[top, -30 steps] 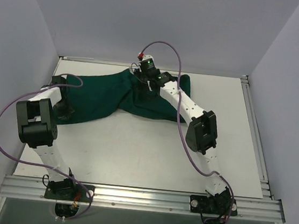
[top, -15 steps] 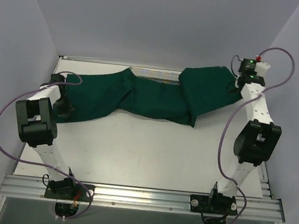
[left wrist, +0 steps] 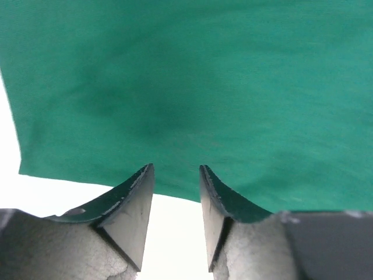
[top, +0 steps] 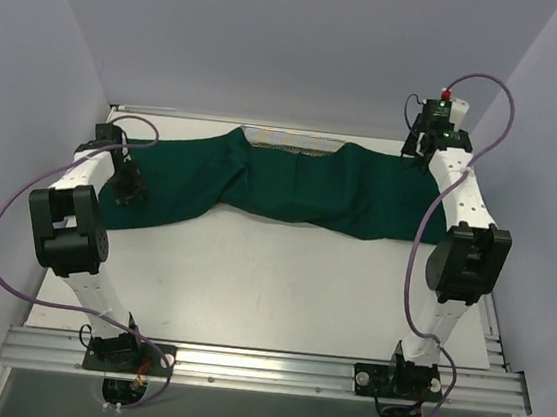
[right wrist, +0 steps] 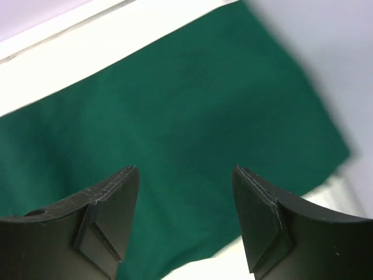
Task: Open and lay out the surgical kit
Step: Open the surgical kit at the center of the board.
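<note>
1 dark green cloth (top: 291, 185) runs as a long band across the far half of the table (top: 271, 278), its 2 wings spread out to the left and right and its middle rumpled in folds. A thin strip of the wire-mesh tray (top: 291, 142) shows at the cloth's far edge in the centre (no scissors or tweezers can be seen, so they are probably under the folds). Each arm sits over its own end of the wrap, which suits a cloth too wide for 1 arm to spread. The left gripper (top: 125, 189) hangs low over the left wing. Its wrist view shows the 2 fingers parted, with nothing between them, just at the cloth's near hem (left wrist: 176, 169). The right gripper (top: 423, 150) stands higher at the far right corner. Its jaws are wide apart and empty (right wrist: 185, 170), with the right wing lying flat beneath. Neither pincer holds anything. With both side flaps down, the unwrapping looks about halfway done. The folds over the tray remain to be drawn clear before any instrument can be laid out.
</note>
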`<state>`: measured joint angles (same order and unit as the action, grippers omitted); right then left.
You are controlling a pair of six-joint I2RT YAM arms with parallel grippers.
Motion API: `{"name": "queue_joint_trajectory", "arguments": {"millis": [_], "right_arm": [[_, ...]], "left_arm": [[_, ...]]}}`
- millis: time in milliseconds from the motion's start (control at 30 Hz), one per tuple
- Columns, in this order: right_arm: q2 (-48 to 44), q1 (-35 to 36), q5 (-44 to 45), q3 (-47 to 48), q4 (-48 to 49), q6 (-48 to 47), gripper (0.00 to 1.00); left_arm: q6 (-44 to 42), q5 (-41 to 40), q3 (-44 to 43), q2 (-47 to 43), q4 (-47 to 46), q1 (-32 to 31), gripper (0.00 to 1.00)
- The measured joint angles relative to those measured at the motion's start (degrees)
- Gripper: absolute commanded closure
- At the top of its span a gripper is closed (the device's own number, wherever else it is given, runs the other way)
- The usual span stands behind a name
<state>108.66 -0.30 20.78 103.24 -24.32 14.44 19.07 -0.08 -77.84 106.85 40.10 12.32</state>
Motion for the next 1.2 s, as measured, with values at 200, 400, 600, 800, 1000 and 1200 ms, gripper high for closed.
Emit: {"name": "queue_joint_trajectory", "arguments": {"millis": [200,400,600,800,1000,1200], "right_arm": [[5.6,3.3,-10.4,-3.9,3.2,3.0,0.36],[8.0,2.4,-13.6,-7.3,3.3,4.5,0.35],[8.7,1.7,-14.2,-10.4,4.4,6.8,0.34],[12.1,0.9,-14.5,-11.8,4.4,8.0,0.33],[15.8,-1.6,-15.2,-9.4,2.7,8.0,0.33],[18.1,-2.3,-15.3,-4.1,0.1,6.8,0.28]], "left_arm": [[-0.3,6.5,-5.0,2.1,0.9,-1.7,0.66],[0.2,3.1,-10.0,10.7,5.8,-2.3,0.64],[0.3,-1.6,-20.0,18.6,14.2,-3.3,0.64],[-1.9,-3.0,-38.4,29.6,26.7,-2.2,0.64],[-3.9,-4.9,-56.9,39.4,34.4,-0.2,0.63],[-5.0,-6.0,-58.5,39.6,31.6,1.6,0.44]]}}
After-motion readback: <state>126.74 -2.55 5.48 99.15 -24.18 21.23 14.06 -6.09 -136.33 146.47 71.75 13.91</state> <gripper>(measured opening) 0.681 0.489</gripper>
